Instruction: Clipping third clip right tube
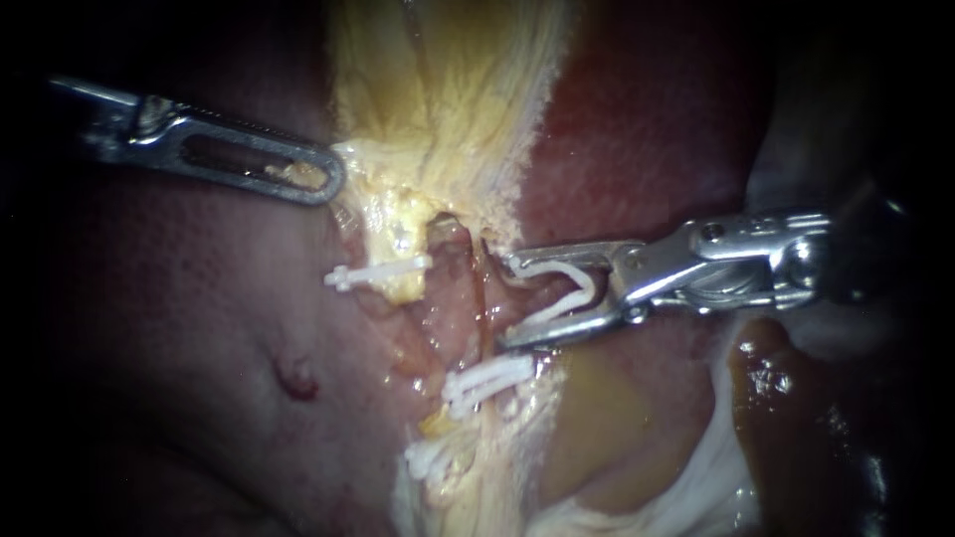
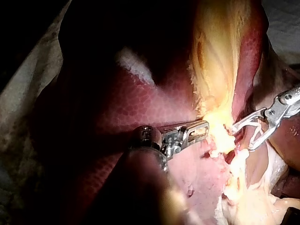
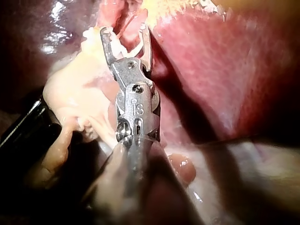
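The right instrument (image 1: pixel 505 300) comes in from the right with its jaws spread wide in a V. A white new clip (image 1: pixel 593 288) sits between them, one leg lying along each jaw, so both jaws bear on it and hold it open. The jaw tips reach the right tube (image 1: pixel 485 308), a thin reddish strand running down the cleft between the yellow tissue (image 1: pixel 438 99) and the liver (image 1: pixel 179 328). The tube lies right at the mouth of the jaws, and I cannot tell if it is inside them. The right wrist view shows the same instrument (image 3: pixel 124 30) with its two tips apart and the clip (image 3: pixel 133 47) seated behind them. Farther down the cleft two shut clips (image 1: pixel 487 381) lie close together, and another clip (image 1: pixel 378 271) sits across a strand on the far side of the tube. The left instrument (image 1: pixel 316 179) has its slotted jaws lying together, pinching the edge of the yellow tissue, a scrap of which shows through the slot. The left wrist view shows its tip (image 2: pixel 204 127) buried in that tissue, close to the right instrument (image 2: pixel 241 138).
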Robot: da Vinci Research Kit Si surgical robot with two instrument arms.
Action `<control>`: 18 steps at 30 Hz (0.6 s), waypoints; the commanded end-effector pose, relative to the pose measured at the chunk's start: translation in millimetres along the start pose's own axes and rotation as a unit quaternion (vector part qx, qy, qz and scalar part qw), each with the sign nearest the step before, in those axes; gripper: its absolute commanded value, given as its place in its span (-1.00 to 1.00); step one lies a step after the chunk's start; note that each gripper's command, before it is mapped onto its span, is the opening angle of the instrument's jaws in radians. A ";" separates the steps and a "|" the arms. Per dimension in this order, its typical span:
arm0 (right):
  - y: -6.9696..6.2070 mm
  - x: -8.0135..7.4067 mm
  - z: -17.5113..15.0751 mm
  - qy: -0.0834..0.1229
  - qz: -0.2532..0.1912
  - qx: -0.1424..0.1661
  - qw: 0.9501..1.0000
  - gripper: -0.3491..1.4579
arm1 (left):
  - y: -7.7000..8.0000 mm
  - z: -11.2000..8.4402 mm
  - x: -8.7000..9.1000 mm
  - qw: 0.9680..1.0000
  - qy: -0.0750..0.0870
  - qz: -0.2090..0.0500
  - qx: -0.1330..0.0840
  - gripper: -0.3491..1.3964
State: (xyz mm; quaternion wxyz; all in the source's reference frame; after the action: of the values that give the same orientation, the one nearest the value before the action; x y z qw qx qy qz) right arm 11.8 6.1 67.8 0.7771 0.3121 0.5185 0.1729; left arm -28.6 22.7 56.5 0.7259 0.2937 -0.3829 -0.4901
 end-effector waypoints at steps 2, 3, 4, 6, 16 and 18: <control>0.5 -0.1 0.4 0.003 0.004 0.000 1.000 -0.06 | 0.0 0.0 0.0 1.000 0.000 0.000 0.000 -1.00; 0.7 -0.1 0.6 0.004 0.003 0.002 1.000 -0.06 | 0.0 0.0 0.0 1.000 0.000 0.000 0.000 -1.00; 0.9 -0.1 0.8 0.006 0.006 0.002 1.000 -0.06 | 0.0 0.0 0.0 1.000 0.000 0.000 0.000 -1.00; 1.2 -0.1 1.3 0.010 0.007 0.005 1.000 -0.06 | 0.0 0.0 0.0 1.000 0.000 0.000 0.000 -1.00; 1.9 0.1 4.1 0.031 0.025 0.023 0.999 -0.06 | 0.0 0.1 0.1 1.000 0.000 0.000 0.000 -1.00; 1.9 0.0 4.4 0.038 0.029 0.027 0.998 -0.06 | 0.0 0.1 0.1 1.000 0.000 0.000 0.000 -1.00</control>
State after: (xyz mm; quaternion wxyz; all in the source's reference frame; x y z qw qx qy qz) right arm 16.0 6.2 70.3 0.7375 0.3450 0.5468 0.1954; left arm -28.7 22.7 56.5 0.7259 0.2933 -0.3829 -0.4904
